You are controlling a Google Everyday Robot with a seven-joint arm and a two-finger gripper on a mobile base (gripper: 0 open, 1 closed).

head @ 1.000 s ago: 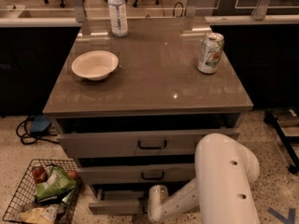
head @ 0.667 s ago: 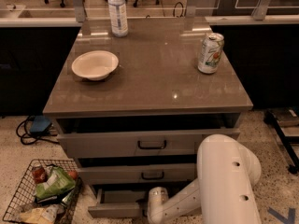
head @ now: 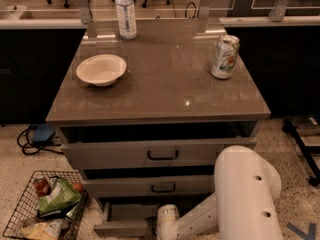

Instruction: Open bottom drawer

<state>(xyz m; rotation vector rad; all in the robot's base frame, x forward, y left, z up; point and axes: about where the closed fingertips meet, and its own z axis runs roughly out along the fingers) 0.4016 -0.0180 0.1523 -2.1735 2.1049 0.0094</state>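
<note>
The bottom drawer (head: 131, 213) is the lowest of three in the grey cabinet (head: 160, 115). It stands pulled out a short way, its grey interior showing and its front edge near the frame's bottom. My white arm (head: 246, 194) reaches down from the lower right. Its wrist ends at the drawer's middle, where my gripper (head: 167, 224) sits low against the drawer front. The drawer's handle is hidden behind the wrist.
On the cabinet top are a white bowl (head: 101, 69), a water bottle (head: 125, 11) and a drink can (head: 224, 57). The top drawer (head: 159, 155) and middle drawer (head: 150, 186) sit above. A wire basket (head: 42, 209) of snacks stands on the floor at left.
The bottom drawer has slid a little further out toward the camera. My arm and wrist have shifted slightly with it.
</note>
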